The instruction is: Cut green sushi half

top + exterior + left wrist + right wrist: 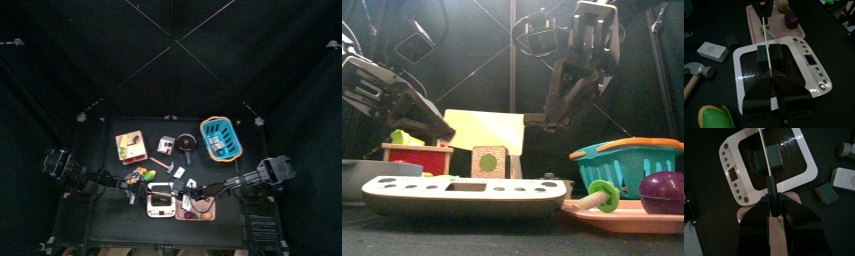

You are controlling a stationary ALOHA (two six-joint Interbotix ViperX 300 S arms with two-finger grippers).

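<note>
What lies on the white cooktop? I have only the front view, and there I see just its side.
Observer: A dark green block lies on the plate of the white cooktop; both wrist views show it.
Operator: How far back stands the blue basket?
Observer: In the top view the blue basket stands well behind the cooktop, toward the table's far right.
Operator: And the pink tray?
Observer: The pink tray lies close beside the cooktop, on its right in the top view.
</note>
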